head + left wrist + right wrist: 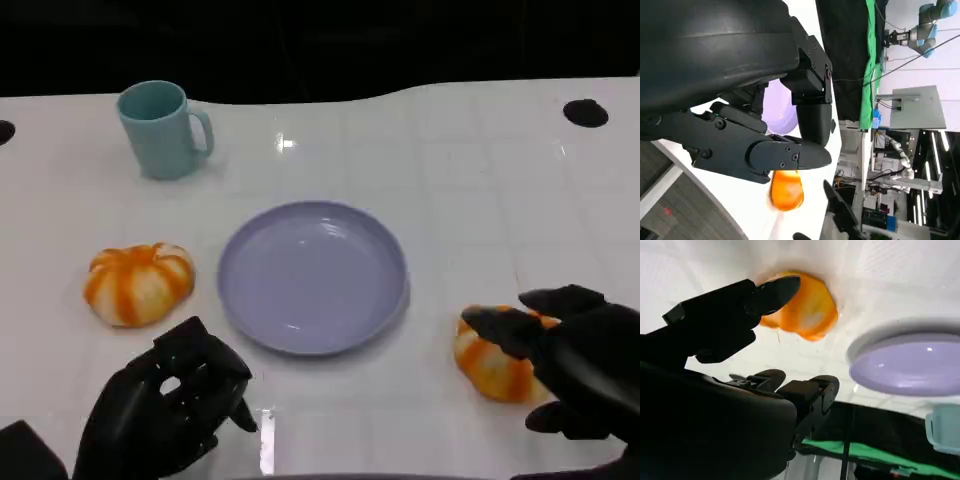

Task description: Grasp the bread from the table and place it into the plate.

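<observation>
Right hand (575, 360) sits at the lower right of the head view, its fingers spread apart and arched over the near bread (495, 360), an orange-and-white striped bun lying on the table (470, 180) just right of the plate (312, 275). One fingertip lies across the top of the bun and another hangs below its right side; whether they actually touch it I cannot tell, and nothing is clamped. From the right wrist view, the same hand (740, 335) has a fingertip (777, 290) over the edge of the bread (807, 310), with the other fingers well apart from it and the plate (905, 365) to the right of the frame.

Left hand (165, 405) is at the lower left of the head view, below the second bread (138, 283), which rests on the table left of the plate and apart from the hand. Its fingers are loosely curled and hold nothing. The left wrist view has this hand (775, 130) large in the frame, with a slice of the lilac plate (777, 112) behind the fingers and the far bread (786, 190) beyond.

The lilac plate lies in the middle of the head view. A teal mug (160, 130) stands upright in the upper left, handle pointing right, well apart from the plate.
</observation>
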Robot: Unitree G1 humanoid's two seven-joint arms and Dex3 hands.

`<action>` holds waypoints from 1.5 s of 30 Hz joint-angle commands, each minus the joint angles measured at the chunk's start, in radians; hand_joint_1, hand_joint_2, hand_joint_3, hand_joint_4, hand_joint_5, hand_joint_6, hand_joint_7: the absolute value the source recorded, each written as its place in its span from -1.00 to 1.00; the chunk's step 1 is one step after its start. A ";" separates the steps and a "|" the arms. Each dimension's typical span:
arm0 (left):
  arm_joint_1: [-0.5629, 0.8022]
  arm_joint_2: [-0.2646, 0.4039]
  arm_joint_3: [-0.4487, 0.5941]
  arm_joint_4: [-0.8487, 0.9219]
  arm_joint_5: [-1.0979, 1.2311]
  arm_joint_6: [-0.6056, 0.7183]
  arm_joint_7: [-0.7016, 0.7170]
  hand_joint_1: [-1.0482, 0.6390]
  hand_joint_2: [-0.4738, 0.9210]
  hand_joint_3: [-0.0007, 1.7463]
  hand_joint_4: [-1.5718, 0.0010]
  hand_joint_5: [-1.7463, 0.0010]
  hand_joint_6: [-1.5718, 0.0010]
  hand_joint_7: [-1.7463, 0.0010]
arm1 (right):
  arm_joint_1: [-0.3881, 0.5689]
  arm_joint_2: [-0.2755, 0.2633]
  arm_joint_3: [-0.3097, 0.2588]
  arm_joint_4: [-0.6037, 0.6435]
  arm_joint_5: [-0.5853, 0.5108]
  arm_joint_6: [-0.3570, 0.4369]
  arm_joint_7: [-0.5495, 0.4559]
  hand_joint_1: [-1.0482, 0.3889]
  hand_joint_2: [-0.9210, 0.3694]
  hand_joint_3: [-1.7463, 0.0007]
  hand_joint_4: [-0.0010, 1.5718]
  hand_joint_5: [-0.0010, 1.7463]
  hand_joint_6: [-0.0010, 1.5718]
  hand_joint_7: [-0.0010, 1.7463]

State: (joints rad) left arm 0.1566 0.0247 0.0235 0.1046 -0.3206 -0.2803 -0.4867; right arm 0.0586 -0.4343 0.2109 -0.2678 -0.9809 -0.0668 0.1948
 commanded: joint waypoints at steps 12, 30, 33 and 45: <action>0.003 0.011 0.005 0.009 -0.006 -0.017 -0.009 -0.42 1.00 -0.65 0.23 -1.00 0.28 -0.65 | -0.136 0.038 0.101 0.248 -0.038 0.115 -0.060 -0.24 -0.93 0.97 -0.64 -0.81 -0.56 -1.00; 0.009 0.009 0.002 -0.008 0.001 -0.015 0.001 -0.43 1.00 -0.65 0.20 -1.00 0.25 -0.63 | -0.337 0.116 0.165 0.699 0.105 0.020 -0.374 -0.01 -0.92 1.00 0.14 -0.38 0.14 -0.89; 0.011 0.008 0.001 -0.013 0.008 -0.011 0.011 -0.44 1.00 -0.66 0.21 -1.00 0.25 -0.62 | -0.374 0.111 0.174 0.787 0.134 -0.075 -0.486 0.27 -0.92 0.99 0.13 0.79 0.62 -0.83; 0.013 0.005 0.001 -0.007 0.002 -0.014 0.002 -0.44 1.00 -0.67 0.22 -1.00 0.24 -0.61 | -0.496 0.123 0.205 1.031 0.144 -0.223 -0.765 0.30 -0.29 -0.19 0.16 1.00 0.03 0.73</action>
State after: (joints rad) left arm 0.1647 0.0230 0.0215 0.0974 -0.3197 -0.2922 -0.4863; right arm -0.4108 -0.3063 0.4156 0.7234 -0.8471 -0.2559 -0.4975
